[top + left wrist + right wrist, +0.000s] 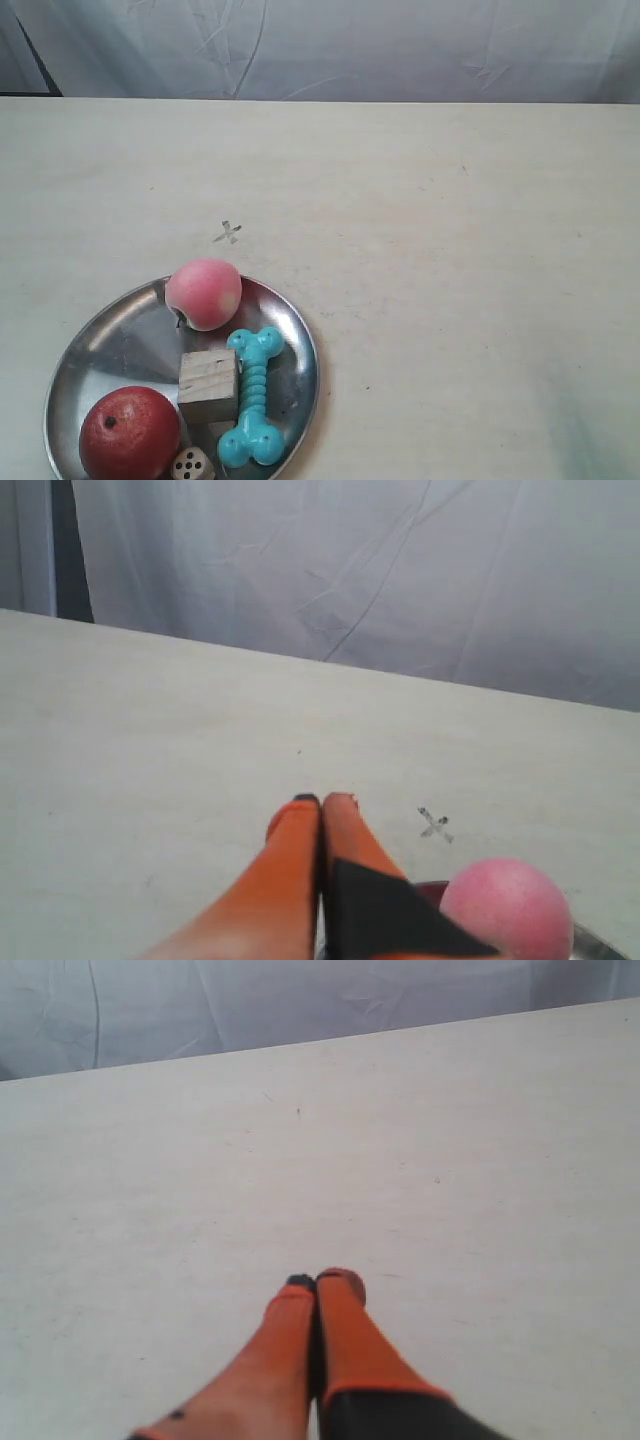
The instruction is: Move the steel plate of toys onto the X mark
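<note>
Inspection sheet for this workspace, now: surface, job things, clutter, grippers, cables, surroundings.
Surface: pale table with faint specks and scuffs.
Job's things: plate at the exterior view's lower left, holding peach, apple, bone, cube and die. The X mark is uncovered, just beyond the rim near the peach, so the plate is not yet on it.
Clutter: nothing seen.
Grippers: left gripper shut and empty, raised well above table height. Right gripper shut and empty, over bare table.
Cables: nothing seen.
Surroundings: creased white curtain behind the table.
</note>
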Motion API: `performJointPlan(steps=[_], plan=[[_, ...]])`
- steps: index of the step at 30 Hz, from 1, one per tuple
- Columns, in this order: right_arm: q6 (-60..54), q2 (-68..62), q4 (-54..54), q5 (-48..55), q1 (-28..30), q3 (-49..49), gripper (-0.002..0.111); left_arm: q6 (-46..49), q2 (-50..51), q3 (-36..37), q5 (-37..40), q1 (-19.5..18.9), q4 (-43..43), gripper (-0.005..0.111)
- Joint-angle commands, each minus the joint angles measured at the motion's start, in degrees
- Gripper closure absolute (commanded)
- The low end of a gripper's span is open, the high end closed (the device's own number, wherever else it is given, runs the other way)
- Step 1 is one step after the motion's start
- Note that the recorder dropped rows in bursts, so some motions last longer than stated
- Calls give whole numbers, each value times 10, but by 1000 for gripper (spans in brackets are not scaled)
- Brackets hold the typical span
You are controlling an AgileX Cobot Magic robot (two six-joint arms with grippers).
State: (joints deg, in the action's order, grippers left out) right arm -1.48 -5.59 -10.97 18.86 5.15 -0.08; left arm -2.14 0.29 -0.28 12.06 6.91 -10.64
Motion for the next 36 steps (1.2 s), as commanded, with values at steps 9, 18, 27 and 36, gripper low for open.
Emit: performJointPlan(steps=[9, 18, 27, 36], plan=[[11, 2, -196, -160, 4, 1, 108, -9, -3, 3, -269, 0, -63, 106], [15, 2, -483, -202, 4, 1, 108, -71, -3, 3, -252, 0, -242, 106], [11, -6, -448, -211, 4, -77, 109, 2, 21, -65, -389, 0, -36, 107], [11, -262, -242, 45, 4, -329, 109, 27, 310, -212, -329, 0, -146, 107]])
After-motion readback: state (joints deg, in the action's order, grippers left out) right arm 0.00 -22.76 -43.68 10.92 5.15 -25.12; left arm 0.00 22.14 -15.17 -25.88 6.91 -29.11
